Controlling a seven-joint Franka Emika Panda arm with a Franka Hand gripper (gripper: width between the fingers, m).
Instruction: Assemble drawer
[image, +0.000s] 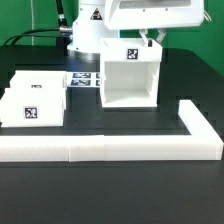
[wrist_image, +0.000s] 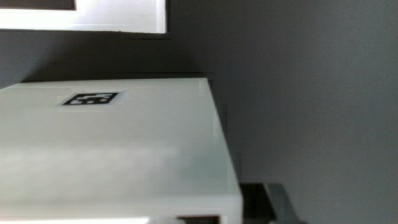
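Observation:
The white drawer housing (image: 128, 78) stands mid-table with its open front toward the camera and a square tag on the front band above the opening. My gripper (image: 152, 41) comes down from above onto the housing's top edge on the exterior view's right. In the wrist view the housing's tagged back wall fills much of the frame. My gripper (wrist_image: 231, 213) straddles its side wall, with one dark finger (wrist_image: 263, 202) pressed against the outside, shut on the wall. Two tagged white trays (image: 32, 103) lie together on the exterior view's left, their knobs out of sight.
The long low white L-shaped border wall (image: 110, 148) runs along the front and up the exterior view's right. The marker board (image: 84, 79) lies flat between the trays and the housing. The robot base (image: 88, 30) stands behind.

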